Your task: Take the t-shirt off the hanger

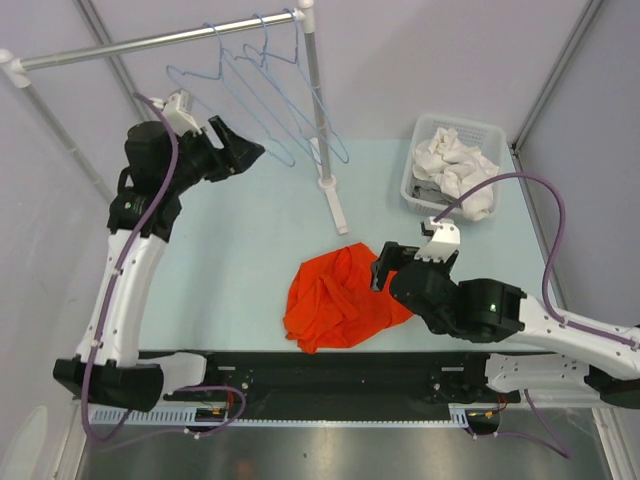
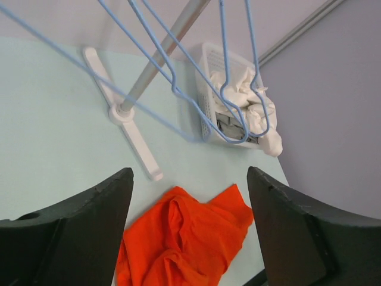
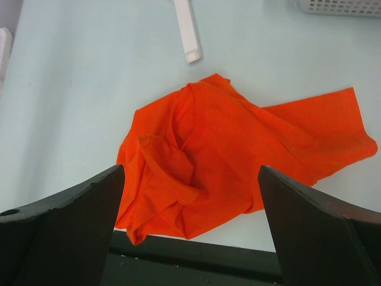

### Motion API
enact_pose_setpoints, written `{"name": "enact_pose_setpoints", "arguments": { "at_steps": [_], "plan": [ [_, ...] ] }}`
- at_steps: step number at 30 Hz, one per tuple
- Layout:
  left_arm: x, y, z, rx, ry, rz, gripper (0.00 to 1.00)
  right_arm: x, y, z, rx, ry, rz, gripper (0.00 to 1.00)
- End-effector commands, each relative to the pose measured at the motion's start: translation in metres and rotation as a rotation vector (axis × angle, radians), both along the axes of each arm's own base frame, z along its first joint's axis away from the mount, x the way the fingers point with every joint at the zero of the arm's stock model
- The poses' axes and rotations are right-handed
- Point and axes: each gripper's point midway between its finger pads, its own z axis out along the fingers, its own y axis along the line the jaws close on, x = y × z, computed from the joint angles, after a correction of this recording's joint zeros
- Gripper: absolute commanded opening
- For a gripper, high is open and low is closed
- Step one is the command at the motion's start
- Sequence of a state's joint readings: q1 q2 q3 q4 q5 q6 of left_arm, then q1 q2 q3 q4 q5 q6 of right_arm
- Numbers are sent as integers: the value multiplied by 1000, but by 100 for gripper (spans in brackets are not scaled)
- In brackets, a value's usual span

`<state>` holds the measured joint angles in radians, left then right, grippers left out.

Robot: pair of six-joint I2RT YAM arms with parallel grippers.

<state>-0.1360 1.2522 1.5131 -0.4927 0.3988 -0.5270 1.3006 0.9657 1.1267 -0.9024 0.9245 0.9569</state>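
The orange t-shirt (image 1: 340,300) was found crumpled on the pale table (image 1: 230,260), near its front edge and between the two arms, with no part of it on any hanger. The blue wire hangers (image 1: 265,90) were seen hanging bare from the metal rail (image 1: 150,42) beside the rack's upright pole (image 1: 315,100), so the removal was judged to be done in substance. The left gripper (image 1: 242,150) was held high, just beside the hangers and pointed towards them. Its jaws were spread wide with nothing between them. That height and heading were judged to suit steadying a hanger rather than reaching for cloth. The right gripper (image 1: 382,267) was held well above the shirt's right part, its jaws at full spread and likewise holding nothing. A sleeve lay below it, but was not touched. That raised station was judged a fit place for cloth to be laid down or tidied. A white basket (image 1: 415,170) heaped with white cloths (image 1: 455,165) was set at the far right, well apart from the shirt. The rack's white foot (image 1: 335,205) was stretched across the table between the pole and the shirt, its end near the cloth but apart from it. Were the shirt to be carried towards the basket, only that foot and the right arm itself were judged likely to stand in the way.
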Motion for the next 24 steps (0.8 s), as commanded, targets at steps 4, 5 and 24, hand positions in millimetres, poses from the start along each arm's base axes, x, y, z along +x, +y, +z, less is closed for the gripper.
{"name": "enact_pose_setpoints", "arguments": {
  "at_steps": [4, 5, 24],
  "plan": [
    [-79, 21, 10, 12, -165, 49, 83, 21, 7, -27, 39, 78, 24, 100],
    [-88, 21, -1, 10, -159, 41, 83, 24, 7, -30, 41, 88, 31, 100],
    [-215, -56, -308, 45, 477, -96, 63, 67, -36, -159, 264, 448, -115, 100]
  ]
}}
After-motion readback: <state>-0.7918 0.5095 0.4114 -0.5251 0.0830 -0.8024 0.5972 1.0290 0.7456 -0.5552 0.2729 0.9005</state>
